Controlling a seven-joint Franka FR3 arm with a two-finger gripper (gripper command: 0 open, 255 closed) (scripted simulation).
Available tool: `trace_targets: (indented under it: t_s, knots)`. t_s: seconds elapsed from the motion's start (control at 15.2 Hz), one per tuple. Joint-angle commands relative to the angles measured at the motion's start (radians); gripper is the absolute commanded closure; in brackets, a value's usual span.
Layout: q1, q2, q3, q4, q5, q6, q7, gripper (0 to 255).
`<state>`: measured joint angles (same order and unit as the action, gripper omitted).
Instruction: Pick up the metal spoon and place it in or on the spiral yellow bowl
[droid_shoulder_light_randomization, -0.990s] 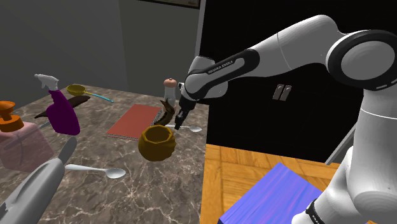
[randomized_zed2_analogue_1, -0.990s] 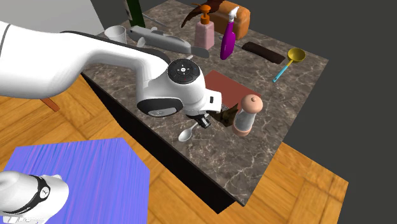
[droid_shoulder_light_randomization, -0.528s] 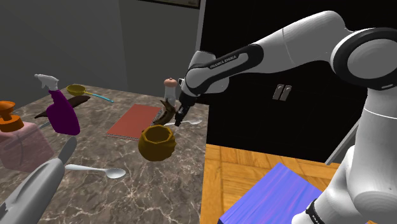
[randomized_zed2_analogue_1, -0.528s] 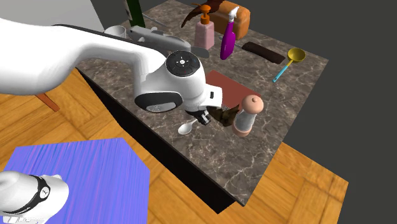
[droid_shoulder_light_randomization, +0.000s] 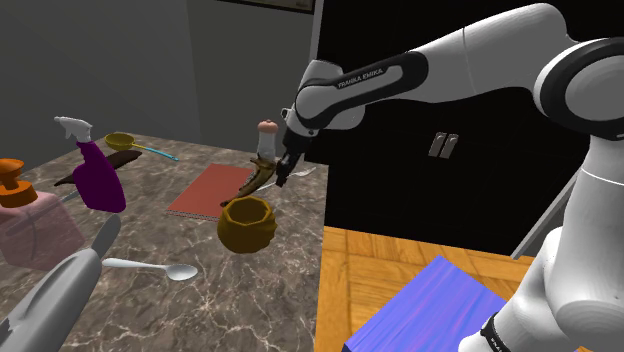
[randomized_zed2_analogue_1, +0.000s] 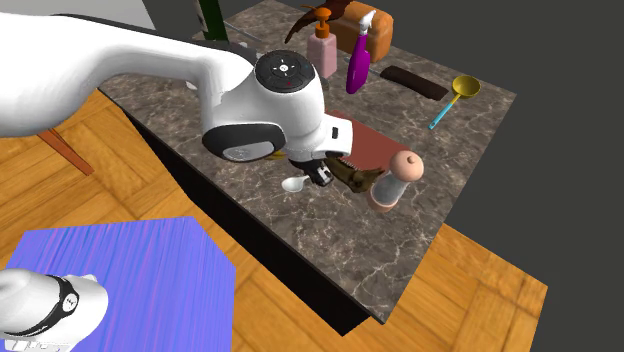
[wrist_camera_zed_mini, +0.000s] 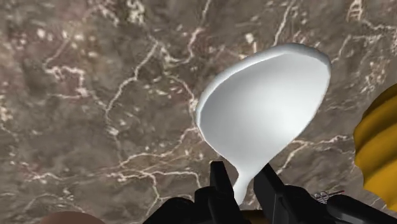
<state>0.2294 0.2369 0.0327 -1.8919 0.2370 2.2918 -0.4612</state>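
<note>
My black gripper (droid_shoulder_light_randomization: 283, 173) hangs above the marble table (droid_shoulder_light_randomization: 250, 300), shut on the handle of a white spoon (wrist_camera_zed_mini: 264, 108). The spoon's bowl (randomized_zed2_analogue_1: 293, 184) sticks out past the fingertips, clear of the table top. In the wrist view my gripper (wrist_camera_zed_mini: 243, 182) clasps the thin neck of the spoon between both fingers. The ridged yellow-brown bowl (droid_shoulder_light_randomization: 246, 225) stands on the table just below and in front of the gripper, and its rim (wrist_camera_zed_mini: 379, 141) shows beside the spoon.
A second white spoon (droid_shoulder_light_randomization: 150, 267) lies nearer the front. A brown curved object (randomized_zed2_analogue_1: 352, 180) and a pepper mill (randomized_zed2_analogue_1: 392, 180) stand close behind the gripper. A red mat (droid_shoulder_light_randomization: 208, 190), purple spray bottle (droid_shoulder_light_randomization: 98, 176), pink soap dispenser (droid_shoulder_light_randomization: 30, 222) and yellow scoop (droid_shoulder_light_randomization: 124, 142) lie further off.
The gripper has risen from the table with the spoon in it and moved a little toward the pepper mill. The bowl has not moved.
</note>
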Motion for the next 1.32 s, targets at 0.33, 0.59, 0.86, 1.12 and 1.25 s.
trace_targets:
  t_s: [0.33, 0.59, 0.86, 1.12, 1.25]
  knots:
    - [0.0, -0.034, -0.003, 0.049, -0.013, -0.082, 0.02, 255]
    - [-0.001, -0.05, -0.005, 0.083, -0.019, -0.13, 0.031, 255]
    - [-0.001, -0.062, -0.006, 0.12, -0.025, -0.179, 0.041, 255]
    - [-0.002, -0.072, -0.007, 0.161, -0.03, -0.229, 0.051, 255]
    - [-0.002, -0.075, -0.008, 0.179, -0.032, -0.249, 0.055, 255]
